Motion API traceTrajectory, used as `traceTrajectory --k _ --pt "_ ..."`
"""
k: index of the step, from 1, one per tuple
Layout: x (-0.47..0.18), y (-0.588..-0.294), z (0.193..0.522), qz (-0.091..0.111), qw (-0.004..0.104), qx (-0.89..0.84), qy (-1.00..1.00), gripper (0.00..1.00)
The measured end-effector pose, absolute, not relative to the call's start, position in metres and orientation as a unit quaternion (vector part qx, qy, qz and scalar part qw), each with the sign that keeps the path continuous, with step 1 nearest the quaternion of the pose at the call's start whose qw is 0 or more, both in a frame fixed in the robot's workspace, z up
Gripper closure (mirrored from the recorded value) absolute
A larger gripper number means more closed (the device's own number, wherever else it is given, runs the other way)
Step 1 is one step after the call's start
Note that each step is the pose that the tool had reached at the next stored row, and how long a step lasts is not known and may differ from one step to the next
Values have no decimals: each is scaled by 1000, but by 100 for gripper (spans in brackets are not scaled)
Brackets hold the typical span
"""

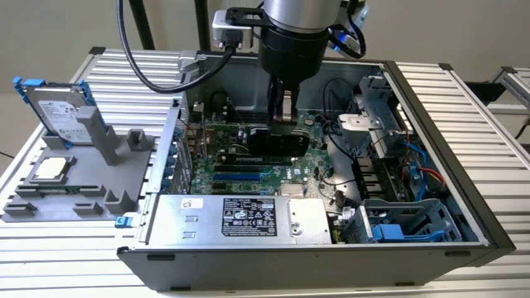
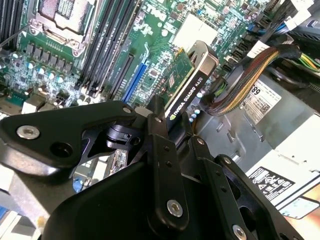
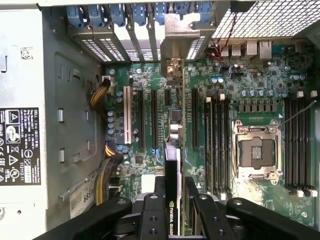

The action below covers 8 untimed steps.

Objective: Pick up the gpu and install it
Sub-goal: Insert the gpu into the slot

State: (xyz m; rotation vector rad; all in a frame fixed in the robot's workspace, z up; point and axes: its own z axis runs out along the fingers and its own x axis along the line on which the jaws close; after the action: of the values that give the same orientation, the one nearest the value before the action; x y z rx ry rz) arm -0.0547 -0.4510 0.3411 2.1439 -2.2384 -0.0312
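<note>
Going L to R in the exterior view: a grey fixture tray (image 1: pixel 71 186) sits at about 9 o'clock, outside the case, w/ a hard drive (image 1: pixel 59 113) w/ blue rails stood upright in it and a small square CPU chip (image 1: pixel 51 167) lying flat nearer the front. Next comes the open PC case (image 1: pixel 431 205), laid on its side so the motherboard (image 1: pixel 248 155) faces up, presumably for access from above. At the case's 6 o'clock lies the silver power supply (image 1: pixel 240 217). Around center, the gripper (image 1: pixel 286 112) reaches straight down from 12 o'clock, clenched on the gpu (image 1: pixel 277 141), which stands on edge over the board; in the first wrist view the gpu (image 3: pixel 171 190) lines up w/ a long expansion slot (image 3: pixel 167 125), edge-down, likely so its connector can meet the slot. Can't tell if it's seated yet. In the second wrist view the fingers (image 2: pixel 162 150) pinch the card's top edge, gpu (image 2: pixel 187 87) tilted away in frame. Obstacles: a braided cable bundle (image 2: pixel 245 82) just beside the card, and at 3 o'clock a drive cage (image 1: pixel 389 223) w/ blue and red cables.
</note>
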Motion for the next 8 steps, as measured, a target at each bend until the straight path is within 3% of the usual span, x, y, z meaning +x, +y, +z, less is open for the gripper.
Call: traceTrajectory --k 8 --pt "-55 -451 337 -10 21 692 -722 100"
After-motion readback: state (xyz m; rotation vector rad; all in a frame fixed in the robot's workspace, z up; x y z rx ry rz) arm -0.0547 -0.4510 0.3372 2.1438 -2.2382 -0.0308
